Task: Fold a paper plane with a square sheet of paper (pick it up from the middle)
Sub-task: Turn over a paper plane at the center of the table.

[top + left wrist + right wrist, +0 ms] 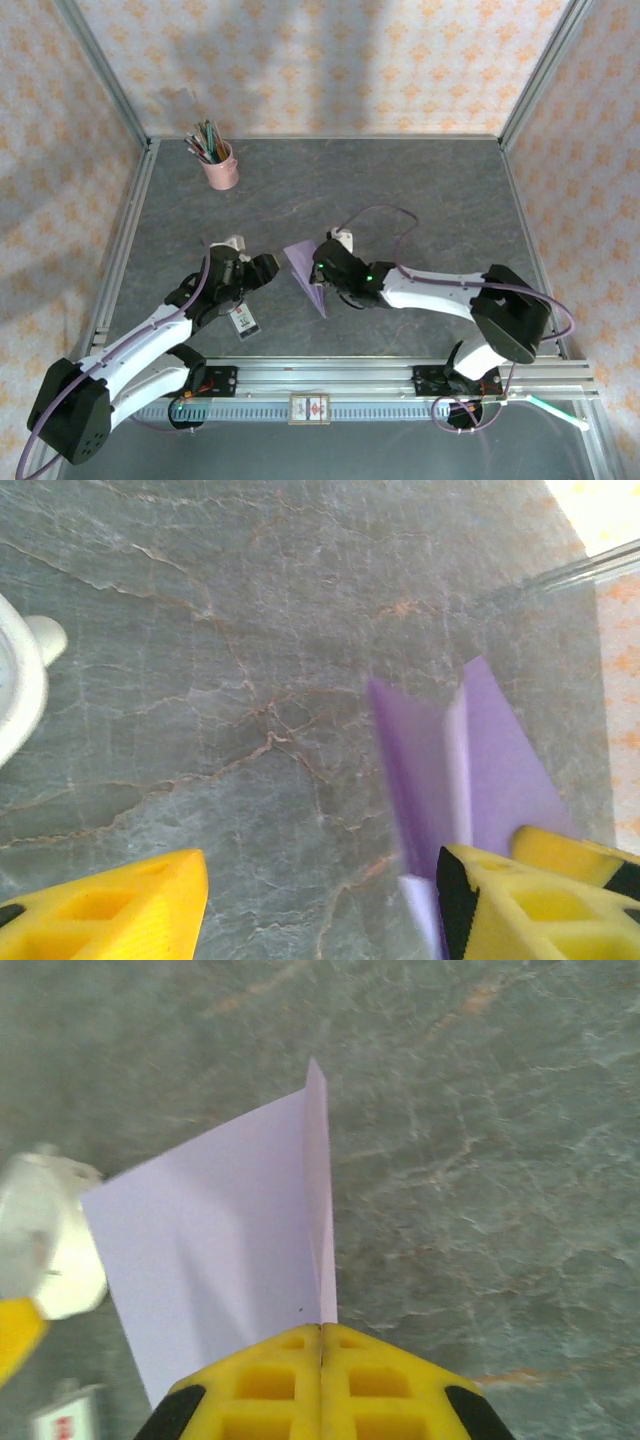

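**R gripper pinches folded paper, L open**

R gripper (322,1328) has its jaws shut tight on the crease of the lavender paper sheet (220,1250), mid-table btwn both arms. L gripper (320,880) gapes wide and holds nothing, w/ one finger (520,900) just beside the sheet. A white printed card (243,320) lies by the L arm. A pink pen cup (220,165) stands well apart, far left.

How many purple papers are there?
1. The folded purple paper is near the middle of the table, pinched in the shut right gripper. Another could be hidden under an arm.
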`<state>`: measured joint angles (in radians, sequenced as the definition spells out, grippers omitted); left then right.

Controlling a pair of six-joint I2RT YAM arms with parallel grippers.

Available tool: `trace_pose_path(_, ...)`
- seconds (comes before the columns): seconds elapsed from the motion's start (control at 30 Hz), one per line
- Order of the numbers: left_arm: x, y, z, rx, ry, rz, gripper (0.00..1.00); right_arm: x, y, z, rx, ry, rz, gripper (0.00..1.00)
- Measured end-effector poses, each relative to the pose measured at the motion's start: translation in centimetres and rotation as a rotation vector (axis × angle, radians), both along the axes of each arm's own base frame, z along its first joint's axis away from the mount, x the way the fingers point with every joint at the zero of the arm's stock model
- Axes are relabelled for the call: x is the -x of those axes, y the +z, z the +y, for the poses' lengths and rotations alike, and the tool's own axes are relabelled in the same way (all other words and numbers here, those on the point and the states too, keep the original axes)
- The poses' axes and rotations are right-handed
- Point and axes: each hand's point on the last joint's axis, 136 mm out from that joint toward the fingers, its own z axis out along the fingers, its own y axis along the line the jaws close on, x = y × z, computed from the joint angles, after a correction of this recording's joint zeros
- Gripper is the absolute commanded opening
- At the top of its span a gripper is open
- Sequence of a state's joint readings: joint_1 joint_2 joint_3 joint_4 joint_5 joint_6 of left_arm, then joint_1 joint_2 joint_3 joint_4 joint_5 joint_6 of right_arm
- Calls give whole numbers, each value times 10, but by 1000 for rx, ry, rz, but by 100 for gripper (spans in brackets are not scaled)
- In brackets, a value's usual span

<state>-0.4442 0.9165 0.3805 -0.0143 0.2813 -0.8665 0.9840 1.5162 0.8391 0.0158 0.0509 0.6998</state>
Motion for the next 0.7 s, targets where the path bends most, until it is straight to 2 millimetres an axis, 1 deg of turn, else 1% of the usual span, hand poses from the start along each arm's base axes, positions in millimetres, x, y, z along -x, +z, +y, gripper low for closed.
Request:
trace_pose_path(0.07, 1, 0, -4, 31, -5, -3, 66, -1, -4, -4, -54, -2, 13, 0)
trace_pose_path(0.17, 4, -5, -11, 71, -20, 4, 67, 4, -23, -13, -93, -5, 55, 0)
trace_pose_path(0.23, 8, -9, -21, 91, -51, 17, 67, 10, -36, -19, -104, -4, 80, 0)
trace_pose_path(0.3, 11, -11, -33, 106, -87, 27, 67, 15, -43, -23, -115, -5, 94, 0)
trace_pose_path(0.47, 20, -27, -59, 119, -156, 78, 64, 17, -45, -27, -166, -15, 98, 0)
trace_pose_path(0.57, 23, -34, -67, 124, -172, 102, 58, 17, -47, -31, -185, -28, 100, 0)
trace_pose_path(0.7, 24, -36, -77, 143, -190, 106, 46, 18, -51, -36, -201, -45, 105, 0)
